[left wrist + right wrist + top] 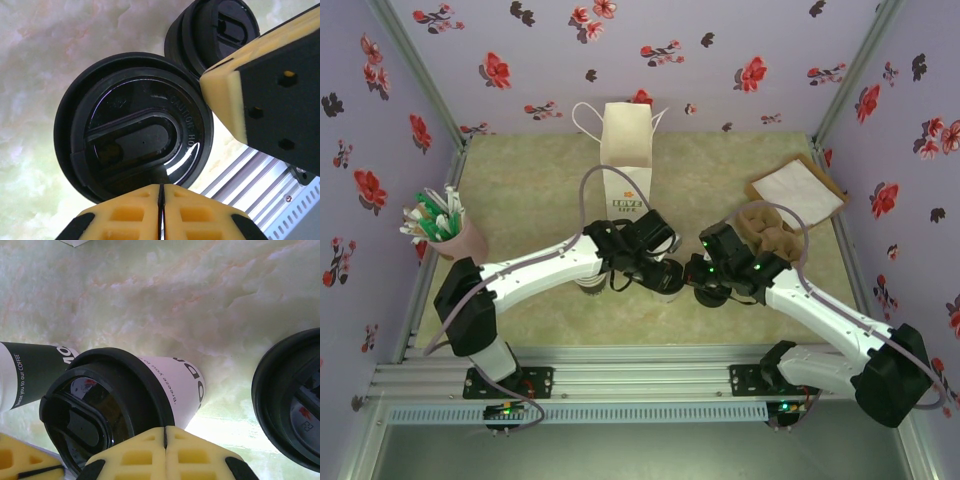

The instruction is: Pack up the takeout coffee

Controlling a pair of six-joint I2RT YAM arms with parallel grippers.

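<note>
Over at 9 o'clock the straw pot stands well apart from the work. Next comes the left pincer, its two pads pressed flat together with nothing between them, hanging just off the 6 o'clock rim of the lid. That lid is seated on the coffee, which stands upright mid-table. A spare cup is just beside it at 9 o'clock in the right wrist view. The bag stands with its mouth open at 12 o'clock from the coffee, a little apart.

The right pincer is likewise closed on nothing. Its tips are by the cup wall at about 3 o'clock of the lid, and I cannot tell whether they touch. Loose lids lie at 3 o'clock, with the tray and napkin farther right.

To my eye the capping is done and the grasp is not yet made. The next move calls for one pincer to part wider than the cup, settle around the wall under the lid rim, close, and carry the coffee to the bag at 12 o'clock. The other should back off, as it's crowded there.
</note>
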